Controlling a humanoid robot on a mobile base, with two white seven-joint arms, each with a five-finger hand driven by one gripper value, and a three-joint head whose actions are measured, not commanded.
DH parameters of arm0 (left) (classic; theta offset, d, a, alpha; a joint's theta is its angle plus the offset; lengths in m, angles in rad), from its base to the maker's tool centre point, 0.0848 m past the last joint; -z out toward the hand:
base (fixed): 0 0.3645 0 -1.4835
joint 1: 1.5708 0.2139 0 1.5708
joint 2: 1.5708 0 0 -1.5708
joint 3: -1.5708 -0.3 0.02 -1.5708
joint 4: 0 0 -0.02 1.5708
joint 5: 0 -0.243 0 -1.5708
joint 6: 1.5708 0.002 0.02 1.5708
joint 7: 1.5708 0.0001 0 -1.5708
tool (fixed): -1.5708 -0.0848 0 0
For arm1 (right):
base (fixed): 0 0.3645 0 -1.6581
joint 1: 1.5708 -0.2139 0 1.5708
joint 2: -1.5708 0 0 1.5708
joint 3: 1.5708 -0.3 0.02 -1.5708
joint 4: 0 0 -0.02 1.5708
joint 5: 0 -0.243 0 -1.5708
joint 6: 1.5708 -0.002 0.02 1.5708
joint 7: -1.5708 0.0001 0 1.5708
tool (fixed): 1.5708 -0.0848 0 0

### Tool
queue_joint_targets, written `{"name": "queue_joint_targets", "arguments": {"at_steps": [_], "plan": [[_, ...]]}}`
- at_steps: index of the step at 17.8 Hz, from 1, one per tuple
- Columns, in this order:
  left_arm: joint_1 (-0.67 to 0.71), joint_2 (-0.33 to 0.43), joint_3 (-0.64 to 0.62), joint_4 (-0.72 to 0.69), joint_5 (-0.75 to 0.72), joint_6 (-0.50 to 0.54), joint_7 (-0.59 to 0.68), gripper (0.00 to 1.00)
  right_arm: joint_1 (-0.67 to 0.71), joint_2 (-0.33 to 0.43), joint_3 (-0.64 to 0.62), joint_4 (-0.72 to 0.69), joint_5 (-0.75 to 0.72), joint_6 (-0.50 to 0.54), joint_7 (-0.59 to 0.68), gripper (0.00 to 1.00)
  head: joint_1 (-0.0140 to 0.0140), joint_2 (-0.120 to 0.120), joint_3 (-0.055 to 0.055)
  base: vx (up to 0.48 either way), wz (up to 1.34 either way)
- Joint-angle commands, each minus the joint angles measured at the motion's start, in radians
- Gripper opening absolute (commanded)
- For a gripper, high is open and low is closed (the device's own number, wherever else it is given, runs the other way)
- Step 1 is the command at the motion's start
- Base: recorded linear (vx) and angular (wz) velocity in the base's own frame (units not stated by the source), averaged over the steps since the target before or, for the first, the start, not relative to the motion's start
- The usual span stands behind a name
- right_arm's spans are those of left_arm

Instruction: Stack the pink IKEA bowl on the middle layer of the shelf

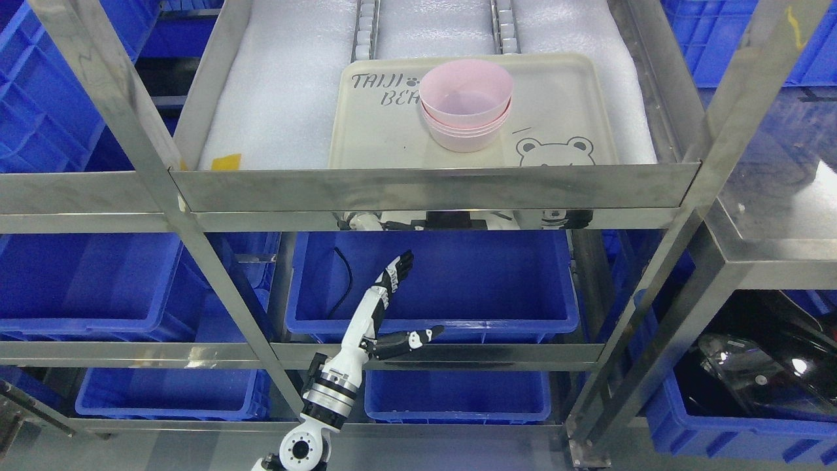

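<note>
A stack of pink bowls stands on a cream tray printed with a bear, on the steel shelf's white foam layer. My left hand is well below it, in front of the lower shelf level, fingers spread and thumb out, holding nothing. Its arm rises from the bottom edge left of the middle. The right arm does not show.
The shelf's steel front rail and slanted uprights stand between the hand and the tray. Blue plastic bins fill the lower levels and both sides. A yellow tag lies on the foam at left.
</note>
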Motion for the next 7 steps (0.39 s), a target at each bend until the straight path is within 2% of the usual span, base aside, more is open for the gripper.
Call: {"name": "queue_joint_targets", "arguments": {"at_steps": [1, 4, 7], "plan": [[0.009, 0.017, 0.073, -0.109, 0.058, 0.07, 0.058, 1.0, 0.023, -0.017, 0.0, -0.017, 0.0, 0.0, 0.0, 1.0, 0.0, 0.0, 0.0, 0.0, 0.0], [0.019, 0.017, 0.055, -0.19, 0.063, 0.083, 0.107, 1.0, 0.023, -0.017, 0.0, -0.017, 0.0, 0.0, 0.0, 1.0, 0.0, 0.0, 0.0, 0.0, 0.0], [0.055, 0.017, 0.026, -0.2, 0.063, 0.081, 0.127, 1.0, 0.023, -0.017, 0.0, -0.017, 0.0, 0.0, 0.0, 1.0, 0.0, 0.0, 0.0, 0.0, 0.0]]}}
